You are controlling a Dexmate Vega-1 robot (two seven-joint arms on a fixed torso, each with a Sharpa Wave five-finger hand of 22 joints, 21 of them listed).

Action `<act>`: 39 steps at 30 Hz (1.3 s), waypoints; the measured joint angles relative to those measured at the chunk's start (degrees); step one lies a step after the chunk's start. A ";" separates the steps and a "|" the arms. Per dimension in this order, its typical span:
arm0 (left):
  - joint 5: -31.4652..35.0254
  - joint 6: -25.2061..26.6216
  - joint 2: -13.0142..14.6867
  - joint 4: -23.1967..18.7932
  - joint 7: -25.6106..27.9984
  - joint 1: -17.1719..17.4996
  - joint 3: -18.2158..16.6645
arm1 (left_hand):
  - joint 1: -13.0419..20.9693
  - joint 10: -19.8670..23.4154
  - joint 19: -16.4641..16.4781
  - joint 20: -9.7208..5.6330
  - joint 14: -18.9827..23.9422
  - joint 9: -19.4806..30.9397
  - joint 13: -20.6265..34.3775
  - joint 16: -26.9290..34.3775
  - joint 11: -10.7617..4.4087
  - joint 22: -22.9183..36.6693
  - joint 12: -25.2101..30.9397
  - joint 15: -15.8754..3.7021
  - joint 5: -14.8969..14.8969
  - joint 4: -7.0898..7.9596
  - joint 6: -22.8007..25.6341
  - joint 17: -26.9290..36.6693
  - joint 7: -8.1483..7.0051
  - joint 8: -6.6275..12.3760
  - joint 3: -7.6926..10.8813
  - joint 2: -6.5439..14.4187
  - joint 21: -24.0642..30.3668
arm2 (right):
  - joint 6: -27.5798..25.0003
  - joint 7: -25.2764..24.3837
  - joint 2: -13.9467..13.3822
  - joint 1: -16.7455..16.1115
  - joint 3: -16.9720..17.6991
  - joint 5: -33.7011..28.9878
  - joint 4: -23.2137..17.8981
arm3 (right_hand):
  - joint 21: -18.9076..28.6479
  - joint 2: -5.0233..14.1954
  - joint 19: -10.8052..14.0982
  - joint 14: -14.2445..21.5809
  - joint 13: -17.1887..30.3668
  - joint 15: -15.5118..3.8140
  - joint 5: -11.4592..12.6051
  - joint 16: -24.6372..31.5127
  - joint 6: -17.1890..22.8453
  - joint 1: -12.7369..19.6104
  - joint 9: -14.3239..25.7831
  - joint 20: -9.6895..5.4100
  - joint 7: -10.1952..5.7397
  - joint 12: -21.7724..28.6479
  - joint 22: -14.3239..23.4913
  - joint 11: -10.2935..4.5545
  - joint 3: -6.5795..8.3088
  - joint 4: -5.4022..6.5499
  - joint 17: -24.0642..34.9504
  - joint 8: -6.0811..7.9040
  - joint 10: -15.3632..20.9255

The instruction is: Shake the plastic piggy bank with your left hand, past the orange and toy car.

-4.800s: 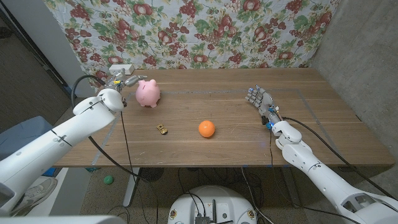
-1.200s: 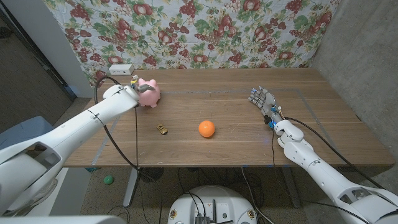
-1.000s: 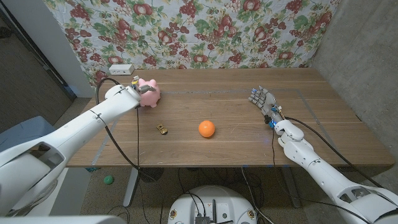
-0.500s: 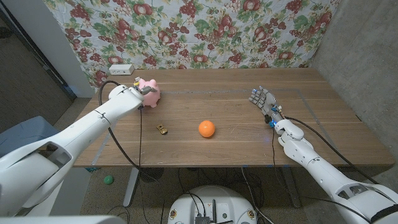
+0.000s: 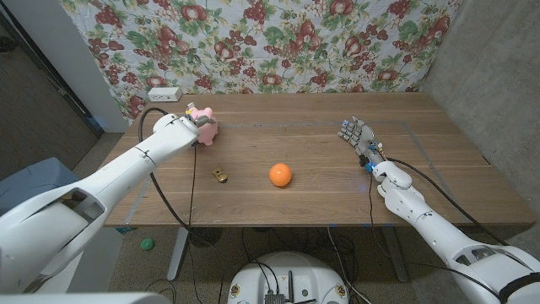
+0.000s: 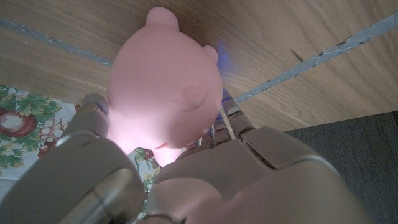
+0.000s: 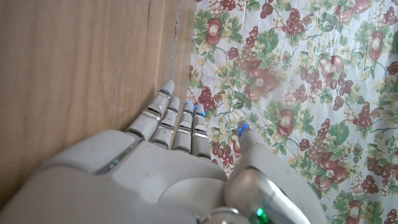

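**Inspector A:** Location of the piggy bank (image 5: 203,123)?

**Inspector B:** Far left part of the wooden table (image 5: 321,160), near the back edge. It is pink, and the left hand (image 5: 192,127) is open beside it. In the left wrist view the fingers (image 6: 93,112) are open, not wrapped around the piggy bank (image 6: 165,93). The bank is standing on the table.

**Inspector A:** Other task items?

**Inspector B:** The toy car (image 5: 220,175) lies nearer the front edge than the bank, and the orange (image 5: 281,175) sits beside it toward the table's middle. Both are apart from the left hand.

**Inspector A:** Right hand?

**Inspector B:** The right hand (image 5: 358,137) is at the right side of the table, grasping nothing, fingers extended. The right wrist view shows its fingers (image 7: 174,121) straight and close together, against the floral cloth (image 7: 292,81) behind the table.
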 measured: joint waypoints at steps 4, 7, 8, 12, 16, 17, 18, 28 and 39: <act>0.09 0.17 -0.11 0.36 -0.29 -0.67 0.58 | 4.18 3.33 4.14 -0.06 4.20 0.00 -0.01 0.06 -0.87 -0.01 0.22 -1.53 0.29 -0.12 2.31 0.00 0.13 1.12 1.18 0.65 0.67 | 0.09 -0.08 0.13 0.07 0.00 -0.03 0.25 | 0.00 0.01 0.04 0.38 0.00 -0.05 0.00 0.00 0.22 0.01 0.00 -0.04 -0.22 0.00 0.00 0.00 0.00 0.00 0.00 0.00 0.00; 0.16 0.56 -0.19 0.72 -0.72 -1.25 1.05 | 6.94 5.36 7.02 -0.24 7.01 0.00 -0.19 0.34 -1.85 -0.02 0.23 -2.53 0.76 -0.22 3.45 0.00 0.25 1.58 1.98 0.56 1.17 | 0.18 -0.18 0.27 0.12 0.04 -0.08 0.44 | 0.00 0.01 0.20 0.38 0.00 -0.05 0.00 0.00 0.32 0.01 0.00 -0.21 -0.32 0.00 0.00 0.00 0.00 0.00 0.00 0.00 0.00; 0.20 1.13 -0.27 0.91 -1.03 -1.52 1.26 | 7.63 6.32 8.19 -0.42 8.19 0.00 -0.26 0.38 -2.22 0.00 0.23 -3.00 0.96 -0.22 4.20 0.00 0.32 1.84 2.26 0.03 1.36 | 0.19 -0.20 0.29 0.13 0.04 -0.09 0.48 | 0.00 0.02 0.20 0.38 0.00 -0.05 0.00 0.00 0.32 0.01 0.00 -0.21 -0.32 0.00 0.00 0.00 0.00 0.00 0.00 0.00 0.00; 0.30 2.28 -0.55 1.70 -1.51 -2.37 2.05 | 10.20 10.48 11.94 -1.30 11.94 0.15 -0.11 1.14 -3.53 0.17 0.23 -3.66 1.99 -0.03 7.51 0.00 0.54 3.20 2.69 -2.55 2.68 | 0.21 -0.24 0.38 0.20 0.04 -0.11 0.61 | -0.19 0.55 0.20 0.79 0.00 -0.06 0.00 0.00 0.32 -0.51 0.00 -0.20 -0.32 0.00 0.00 0.21 0.18 0.18 -0.01 0.00 0.21; 0.41 3.09 -0.82 2.46 -1.98 -3.04 2.62 | 12.20 13.71 13.59 -0.72 15.23 0.41 -0.10 1.79 -4.29 0.53 0.23 -2.71 2.99 0.06 11.16 0.10 0.74 4.46 2.92 -4.54 4.58 | 0.32 -0.58 0.44 0.21 0.04 -0.28 0.63 | -0.39 1.24 0.20 0.79 0.00 -0.06 0.00 0.00 0.63 0.18 0.00 -0.20 0.00 0.00 0.00 0.00 0.25 0.25 0.26 0.00 0.41; 0.38 3.21 -0.89 2.65 -2.07 -3.17 2.71 | 12.65 14.77 14.16 -0.78 16.17 0.43 -0.10 1.89 -4.49 0.57 0.47 -2.58 3.21 0.06 12.41 0.10 0.72 4.92 2.92 -4.99 5.05 | 0.33 -0.63 0.46 0.22 0.04 -0.31 0.63 | -0.40 1.29 0.20 0.79 0.00 -0.06 0.00 0.00 0.63 0.23 0.00 -0.21 0.00 0.00 0.00 -0.01 0.24 0.25 0.26 0.00 0.41; 0.34 3.25 -0.98 2.84 -2.11 -3.28 2.75 | 13.07 16.23 14.81 -0.73 17.24 0.51 0.02 2.09 -4.89 0.60 0.88 -2.46 3.53 0.06 13.85 0.11 0.73 5.42 2.92 -5.42 5.62 | 0.34 -0.71 0.47 0.22 0.05 -0.34 0.62 | -0.40 1.29 0.20 0.79 0.00 -0.06 0.00 0.00 0.63 0.23 0.00 -0.20 0.00 0.00 0.00 -0.01 0.24 0.25 0.26 0.00 0.41; -0.43 2.58 -2.32 3.83 0.89 -2.40 1.00 | 15.75 28.12 20.74 0.55 29.54 1.06 1.52 6.44 -2.96 1.97 6.42 3.48 5.00 0.06 21.82 1.31 1.73 12.31 2.92 -8.11 13.16 | 0.32 -1.44 0.46 0.01 0.02 -0.67 -0.07 | -0.62 0.68 0.20 0.78 0.00 -0.06 0.00 0.00 0.62 -0.38 0.00 -0.20 0.00 0.00 0.00 -0.01 0.39 0.73 0.26 0.00 0.41; 0.17 2.00 -5.18 3.28 9.23 0.93 -2.81 | 20.81 32.31 22.17 1.96 35.92 1.06 1.53 12.98 1.04 3.95 11.73 9.30 4.60 -0.43 26.02 3.48 4.20 15.93 2.42 -13.17 25.33 | -0.07 -2.18 0.11 -0.35 -0.14 -1.07 -1.08 | -0.84 0.68 0.62 0.78 0.00 -0.06 0.00 0.00 0.62 -0.38 0.00 0.20 0.00 0.00 0.00 0.20 0.55 0.89 0.39 0.00 0.62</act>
